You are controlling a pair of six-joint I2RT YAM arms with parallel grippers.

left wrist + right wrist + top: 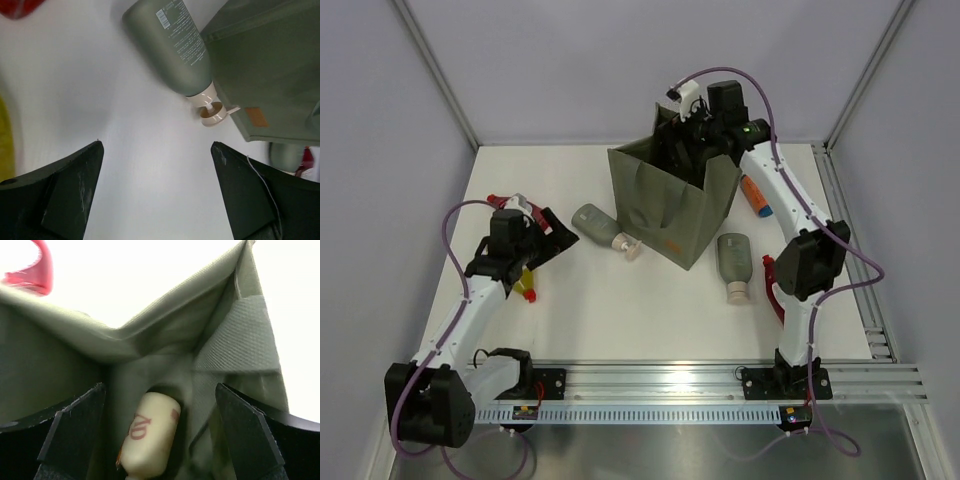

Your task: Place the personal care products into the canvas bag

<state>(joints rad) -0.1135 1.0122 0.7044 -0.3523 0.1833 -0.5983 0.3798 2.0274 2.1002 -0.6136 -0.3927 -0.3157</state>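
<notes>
Inside the bag [670,215], at the bottom: cream bottle [150,435], lying loose below right gripper [160,388], jaws wide apart, gripping nothing. Left of the bag: pump bottle [597,228] on its side, pump just beside the fabric. Further left, left gripper [156,147], likewise spread wide and empty, near red bottle [500,201]. Right of the bag: capped bottle [734,262] lying flat. Farther back, orange bottle [756,196], partly hidden by the arm.

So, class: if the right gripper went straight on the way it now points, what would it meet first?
Probably the cream bottle lying inside the bag. The open right gripper points down into the bag, and the bottle sits in line between its fingers. Depth is unclear.
</notes>
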